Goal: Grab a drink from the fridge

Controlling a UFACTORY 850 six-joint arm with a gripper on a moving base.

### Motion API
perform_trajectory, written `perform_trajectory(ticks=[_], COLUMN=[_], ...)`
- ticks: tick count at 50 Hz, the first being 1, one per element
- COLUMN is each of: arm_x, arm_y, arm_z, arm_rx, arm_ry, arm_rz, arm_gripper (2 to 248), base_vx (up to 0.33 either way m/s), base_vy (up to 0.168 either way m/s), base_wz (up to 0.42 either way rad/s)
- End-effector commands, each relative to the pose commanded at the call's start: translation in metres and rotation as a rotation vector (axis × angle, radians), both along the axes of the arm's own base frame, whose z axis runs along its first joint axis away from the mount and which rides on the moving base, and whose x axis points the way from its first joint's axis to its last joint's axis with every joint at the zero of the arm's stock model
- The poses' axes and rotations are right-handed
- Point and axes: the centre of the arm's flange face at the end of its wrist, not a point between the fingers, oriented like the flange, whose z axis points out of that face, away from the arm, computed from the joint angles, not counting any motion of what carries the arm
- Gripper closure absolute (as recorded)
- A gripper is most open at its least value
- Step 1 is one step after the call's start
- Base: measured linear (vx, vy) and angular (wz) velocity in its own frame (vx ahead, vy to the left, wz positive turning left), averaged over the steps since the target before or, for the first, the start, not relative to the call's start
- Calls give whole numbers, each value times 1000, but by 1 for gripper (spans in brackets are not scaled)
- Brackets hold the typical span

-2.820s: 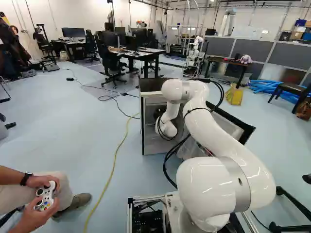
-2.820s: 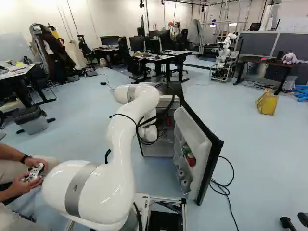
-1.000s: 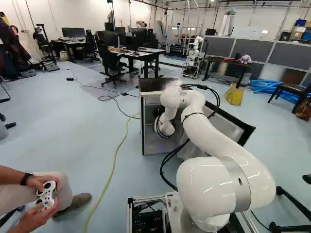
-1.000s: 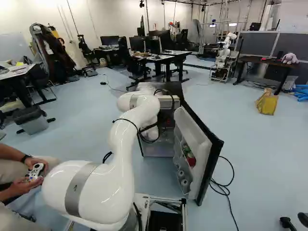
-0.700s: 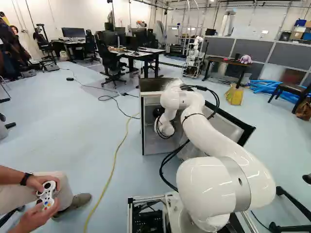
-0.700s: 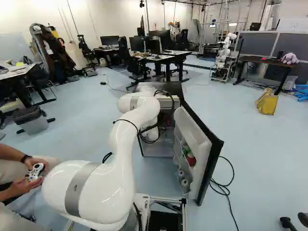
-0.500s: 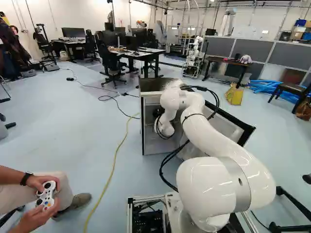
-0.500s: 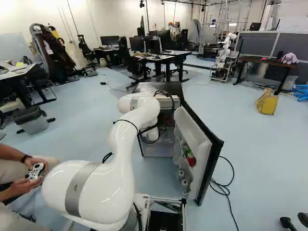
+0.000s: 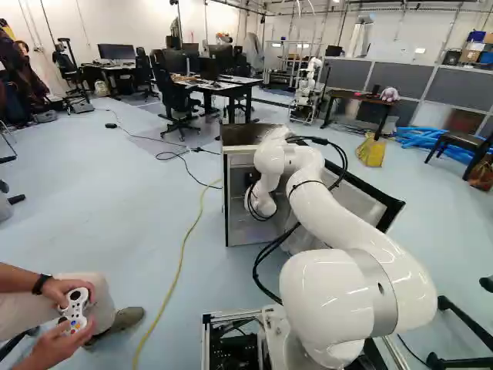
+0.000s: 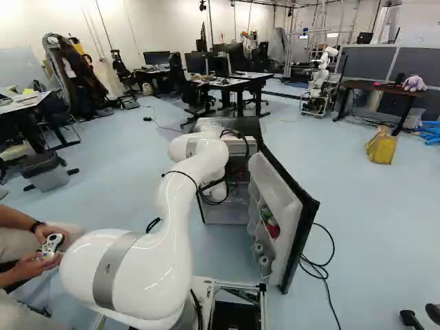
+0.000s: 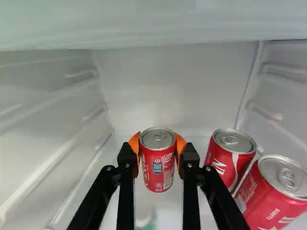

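On a pale blue workshop floor, a grey bin (image 10: 45,172) stands at nine o'clock in the right base view; a yellow cable (image 9: 182,258) snakes between seven and eight in the left base view. Near the centre of both, an open fridge (image 9: 239,137) admits the robot's black hand (image 9: 251,179). Inside, straight ahead at twelve o'clock, the hand pinches an upright red drink can (image 11: 158,165) between its two orange pads (image 11: 135,143). Two more red cans share the interior: one (image 11: 228,158) at about three o'clock from the captured drink, another (image 11: 278,196) at about four. The white arm (image 9: 339,208) curves in from between four and five in the left base view. At between four and five in the right base view, the fridge door (image 10: 295,227) hangs wide, red and green items (image 10: 270,223) on its inner racks. Farther back, another robot (image 10: 318,79) stands between one and two o'clock, and a yellow bag (image 10: 381,148) sits at about three.
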Motion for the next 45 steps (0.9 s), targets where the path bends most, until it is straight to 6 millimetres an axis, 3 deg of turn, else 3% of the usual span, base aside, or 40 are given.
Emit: perform_trajectory(ticks=[45], arm_x=[0], arm_y=[0], arm_z=[0], arm_rx=[0], arm_ry=[0], arm_rz=[0], arm_gripper=[156], base_vx=[0], base_vy=[0], base_wz=[0])
